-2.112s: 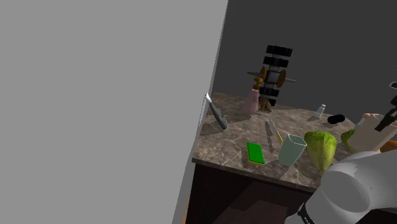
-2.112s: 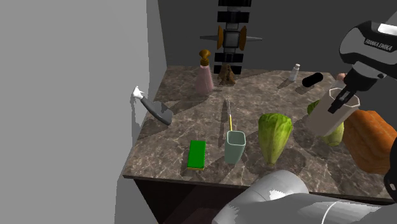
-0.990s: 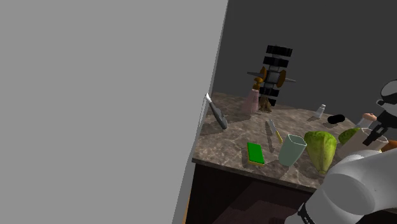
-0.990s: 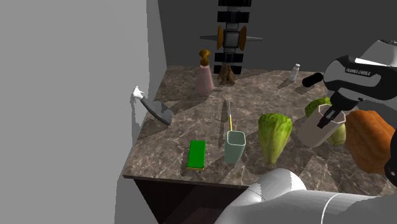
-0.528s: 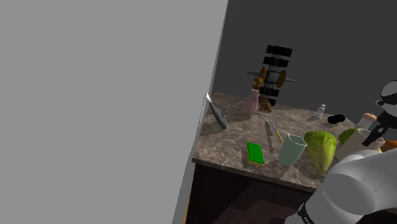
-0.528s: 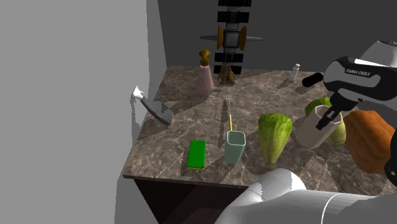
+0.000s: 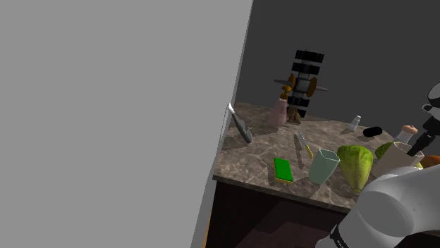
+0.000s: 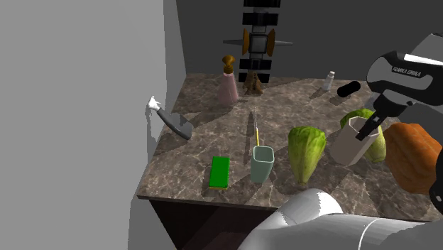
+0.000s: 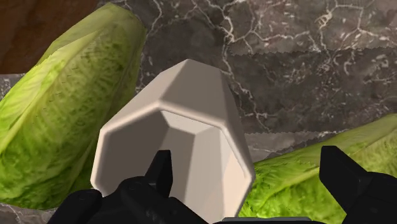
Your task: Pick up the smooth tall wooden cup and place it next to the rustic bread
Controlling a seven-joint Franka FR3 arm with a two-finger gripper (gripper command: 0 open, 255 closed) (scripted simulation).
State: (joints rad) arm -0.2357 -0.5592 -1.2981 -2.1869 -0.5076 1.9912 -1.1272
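The tall cup (image 8: 350, 146), drawn plain beige, stands upright on the marble counter (image 8: 213, 138). The orange-brown bread (image 8: 415, 158) lies close on the cup's side toward the second exterior view's right. A head of lettuce (image 8: 374, 142) lies just behind the cup. My gripper (image 8: 370, 128) hangs over the cup's rim, open. In the wrist view, the gripper (image 9: 249, 170) has one finger (image 9: 159, 173) over the cup's (image 9: 191, 102) mouth and the other outside its wall, neither pressing it. In the shoulder view, the cup (image 7: 395, 159) stands at the right edge under the gripper (image 7: 414, 148).
A second lettuce (image 8: 307, 153), a pale green cup (image 8: 261, 163) and a green block (image 8: 221, 172) sit near the front edge. A knife (image 8: 172, 121), a yellow-handled tool (image 8: 255, 129), a pink bottle (image 8: 228, 84), a shaker (image 8: 329, 80) and a black object (image 8: 348, 89) lie farther back.
The gripper brought the cup down onto the counter beside the bread, then opened and let go of it. The hand has since risen slightly.
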